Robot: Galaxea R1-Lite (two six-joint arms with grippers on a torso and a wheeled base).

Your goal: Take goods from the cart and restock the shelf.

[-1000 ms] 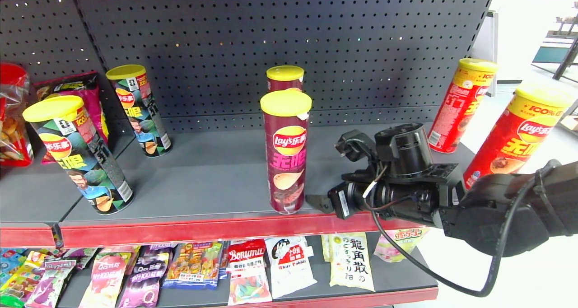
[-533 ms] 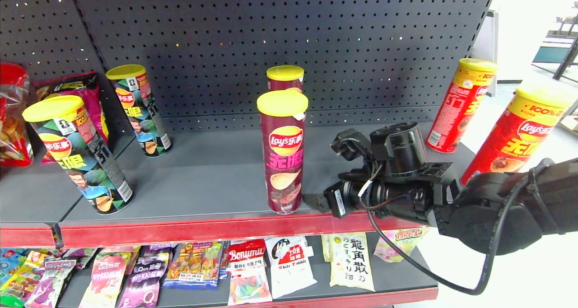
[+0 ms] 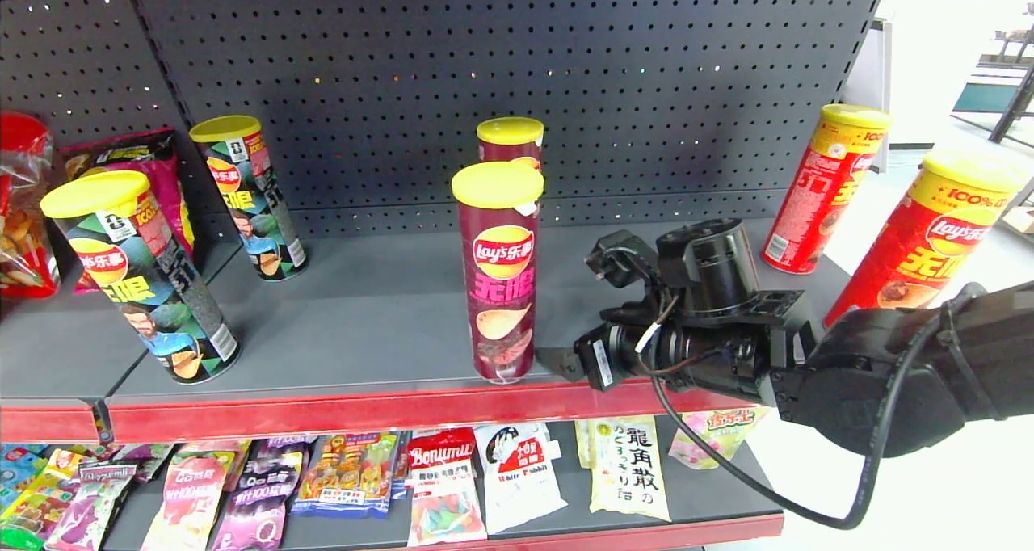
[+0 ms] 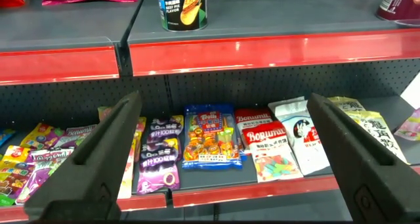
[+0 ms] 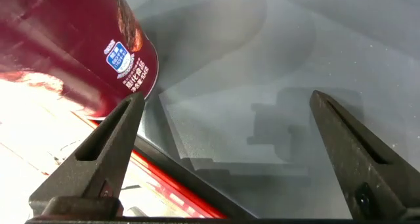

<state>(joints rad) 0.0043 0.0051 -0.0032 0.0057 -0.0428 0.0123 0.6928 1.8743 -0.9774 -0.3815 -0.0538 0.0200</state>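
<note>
A maroon chip can with a yellow lid (image 3: 501, 292) stands upright at the front edge of the grey shelf (image 3: 363, 309). A second maroon can (image 3: 510, 140) stands behind it. My right gripper (image 3: 565, 359) lies low over the shelf, just right of the front can's base, open. In the right wrist view the can (image 5: 85, 46) sits outside the right gripper (image 5: 226, 99), against one finger (image 5: 105, 158), with nothing between the fingers. My left gripper (image 4: 224, 99) is open and empty, facing the lower shelf of snack bags (image 4: 210, 142).
Two green-and-black cans (image 3: 137, 276) (image 3: 249, 195) stand on the left, two red cans (image 3: 828, 187) (image 3: 929, 236) on the right. Chip bags (image 3: 24, 212) crowd the far left. Free shelf lies between the can groups. Snack bags (image 3: 444, 486) fill the lower shelf.
My right gripper has moved a little to the left along the shelf front, and the front maroon can has slid left with it.
</note>
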